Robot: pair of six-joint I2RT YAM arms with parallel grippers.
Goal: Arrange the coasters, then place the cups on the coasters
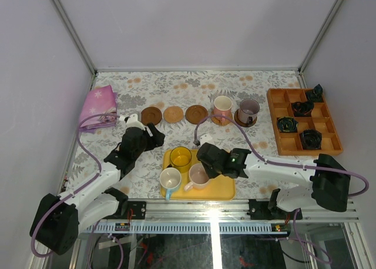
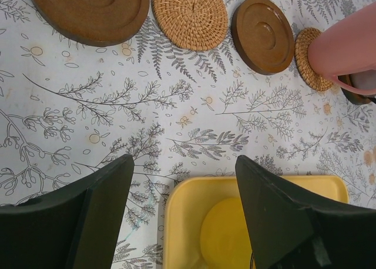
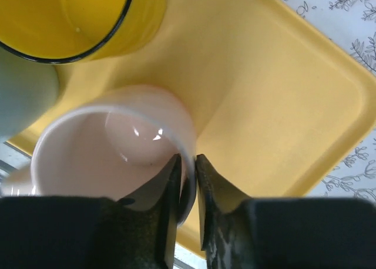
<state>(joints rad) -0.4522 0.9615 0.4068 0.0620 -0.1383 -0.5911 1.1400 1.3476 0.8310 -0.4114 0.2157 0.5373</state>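
Why the right hand is down in the tray: right hand is pinched together on the wall of the pink cup, one finger inside the rim and one outside. I reckon a rim pinch suits here because the neighbouring cups crowd it.
Tray: yellow tray sits at the near edge of the worktop. It holds three cups: that pink one, the yellow cup just beside it, and the white-and-blue cup.
Coaster row: five in a line beyond the tray. The left dark coaster, woven coaster and middle dark coaster are bare.
Cups done: the second pink cup and grey-purple cup each stand on a coaster at the right end, so the filling looks to run right to left.
Left hand: left hand hangs with its fingers wide apart over the worktop between the row and the tray, holding nothing. My guess is it's keeping clear, or lined up for the yellow cup.
Next bit: probably lift straight up to clear the yellow cup, then go over to the middle dark coaster.
Watch out: it's a thin rim grip, so the cup could swing or slip.
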